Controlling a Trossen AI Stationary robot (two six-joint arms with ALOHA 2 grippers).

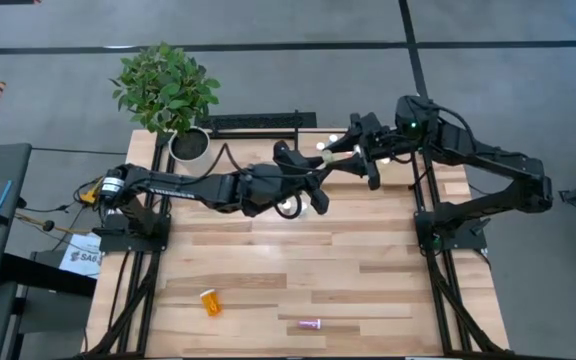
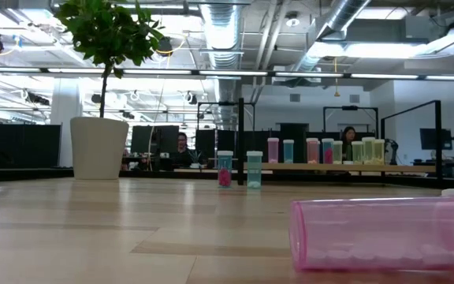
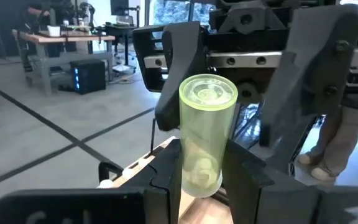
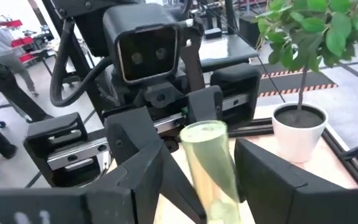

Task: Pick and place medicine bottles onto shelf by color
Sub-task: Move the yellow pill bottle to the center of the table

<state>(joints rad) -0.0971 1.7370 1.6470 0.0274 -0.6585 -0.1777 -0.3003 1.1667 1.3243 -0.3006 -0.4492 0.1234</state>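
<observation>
A translucent yellow-green medicine bottle [image 3: 207, 130] hangs in the air above the table's far middle, between my two grippers. My left gripper [image 3: 205, 171] reaches in from the table's left and is shut on it. My right gripper [image 4: 205, 155] faces it from the right and is open. Its fingers [image 3: 291, 81] stand on either side of the bottle's body, with a gap showing beside it. An orange bottle [image 1: 210, 301] and a pink bottle [image 1: 310, 324] lie on their sides near the table's front edge. The shelf [image 2: 329, 167] at the back carries several standing bottles. My left gripper pinches the yellow-green bottle between its two fingers, by the sides of the body near its lower end [image 3: 199, 177]. The fingers come level from the table's left and lie across the upright bottle. The bottle sticks up above them, clear of the table.
A potted plant in a white pot [image 1: 188, 143] stands at the far left corner. Two bottles [image 2: 239, 169] stand on the tabletop before the shelf. The pink bottle [image 2: 385, 233] lies close to the low camera. People sit at desks in the room behind.
</observation>
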